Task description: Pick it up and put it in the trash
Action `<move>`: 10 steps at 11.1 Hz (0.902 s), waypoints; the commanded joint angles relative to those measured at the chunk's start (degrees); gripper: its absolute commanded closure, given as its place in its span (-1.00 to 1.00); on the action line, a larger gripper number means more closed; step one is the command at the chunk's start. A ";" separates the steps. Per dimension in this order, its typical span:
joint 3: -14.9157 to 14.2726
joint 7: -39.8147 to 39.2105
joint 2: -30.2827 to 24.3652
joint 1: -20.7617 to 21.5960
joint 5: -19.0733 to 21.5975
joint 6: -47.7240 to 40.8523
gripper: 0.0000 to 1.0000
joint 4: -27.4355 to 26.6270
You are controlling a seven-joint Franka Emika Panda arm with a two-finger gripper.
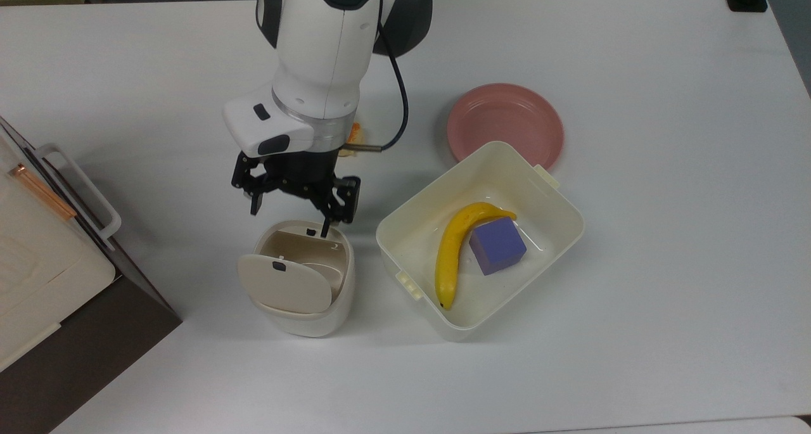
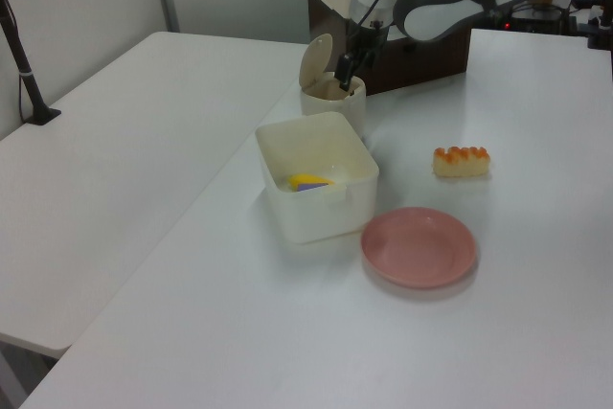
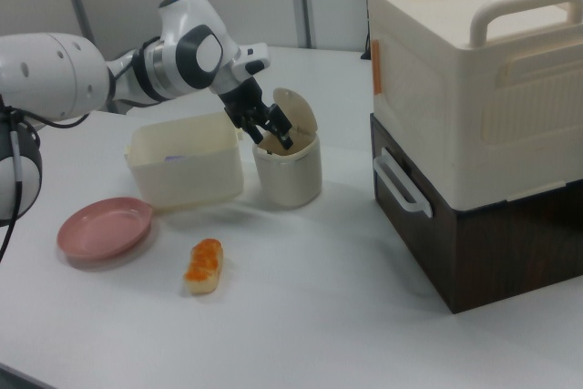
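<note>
now the black pincer (image 1: 290, 215) hangs spread and empty over the rounded, smooth cream plastic trash (image 1: 304, 294).

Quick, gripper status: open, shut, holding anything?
Gripper: open, holding nothing, above the bin.

The trash (image 1: 303, 282) is a small cream-beige plastic bin with rounded walls, standing upright on the white bench (image 1: 665, 244). Its swing flap lid (image 1: 285, 284) is tipped up, showing the tan inside of the bin behind it in the top view; the flap bears a small dark mark near its upper edge. In the left view the bin (image 2: 335, 102) has its flap standing up at the left view's left, and in the right view the bin (image 3: 288, 170) has its flap raised at the back. The white wad cannot be made out inside the opening.
</note>
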 commanded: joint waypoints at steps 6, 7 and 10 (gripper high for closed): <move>-0.48 -25.13 -12.15 -4.86 16.98 -21.09 -1.00 0.00; -1.53 -26.63 -13.03 -4.96 18.05 -24.52 -1.00 0.97; -2.77 -27.35 -13.21 -5.31 18.50 -31.22 -1.00 4.57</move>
